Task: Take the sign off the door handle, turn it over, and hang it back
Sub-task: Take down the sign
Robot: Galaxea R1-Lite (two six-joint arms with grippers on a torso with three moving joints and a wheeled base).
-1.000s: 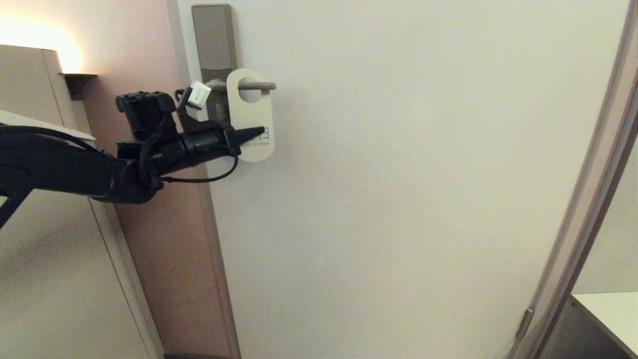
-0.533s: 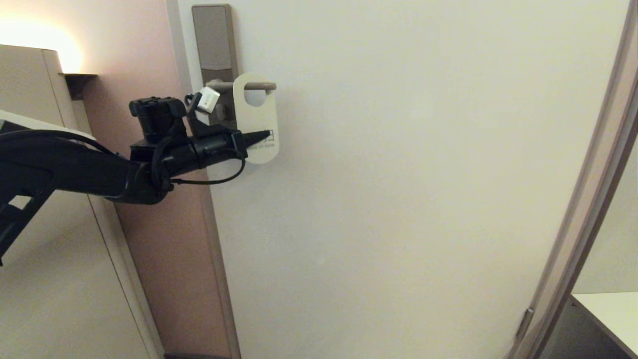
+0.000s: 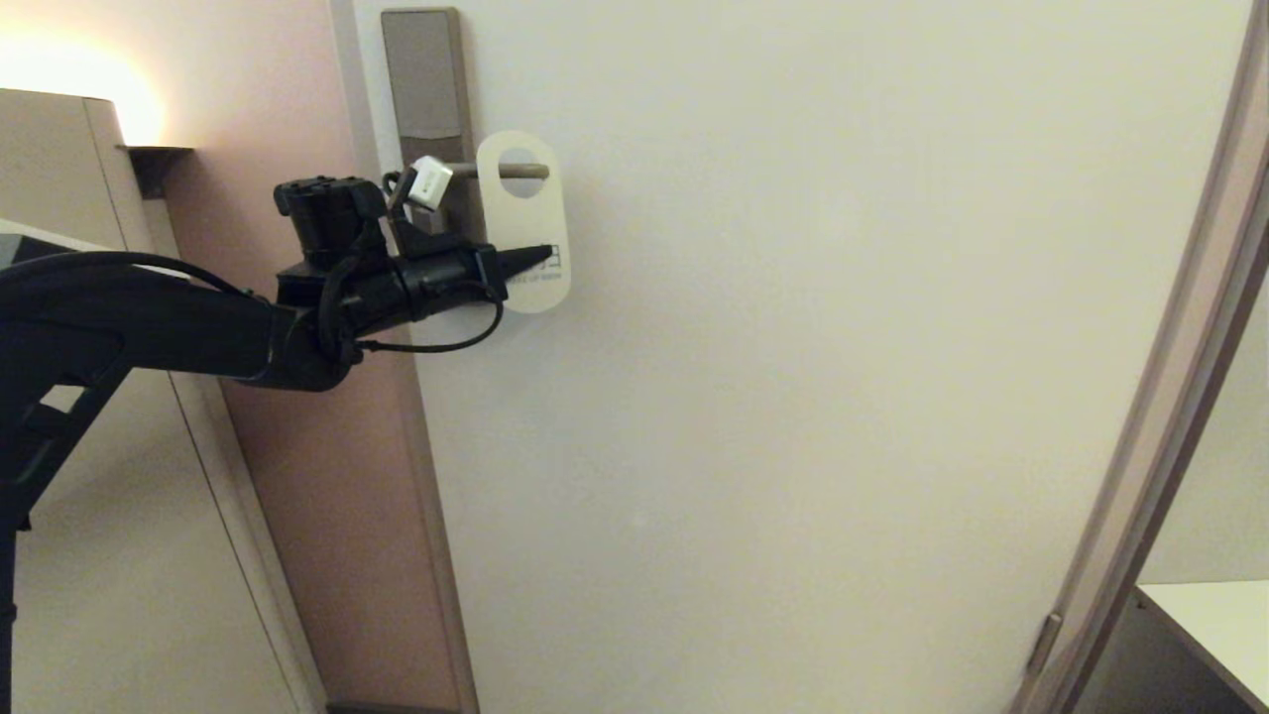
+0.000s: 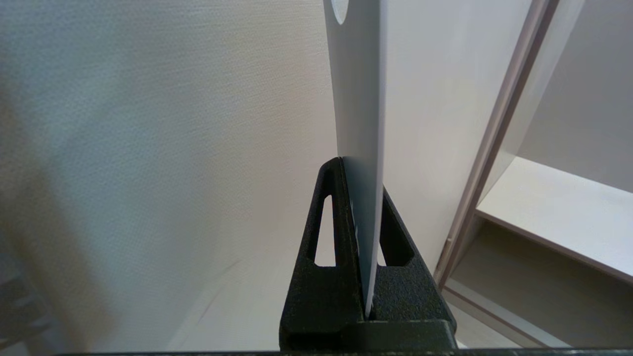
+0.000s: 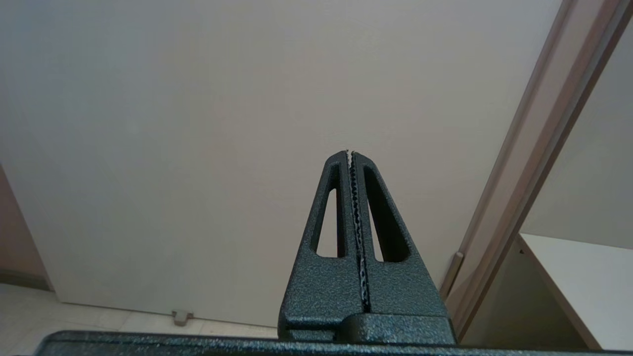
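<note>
The sign (image 3: 522, 223) is a pale rounded card whose light side faces me. It hangs at the free end of the door handle (image 3: 466, 171), and the lever's tip shows through its oval hole. My left gripper (image 3: 540, 256) reaches in from the left and is shut on the sign's lower part. In the left wrist view the sign (image 4: 358, 89) stands edge-on, pinched between the black fingers (image 4: 321, 277) of the left gripper (image 4: 360, 173). My right gripper (image 5: 350, 153) is shut on nothing. It points at the lower door and is outside the head view.
The tall lock plate (image 3: 424, 74) sits above the handle on the cream door (image 3: 793, 397). A pink wall (image 3: 327, 476) and a beige cabinet (image 3: 59, 248) lie to the left. The door frame (image 3: 1170, 397) and a white shelf (image 3: 1210, 615) are at right. A door stop (image 5: 181, 316) sits at floor level.
My left gripper has carried the sign to the right along the lever and slightly up. The hole has slid from mid-lever to the lever's tip. The right arm has not moved.
</note>
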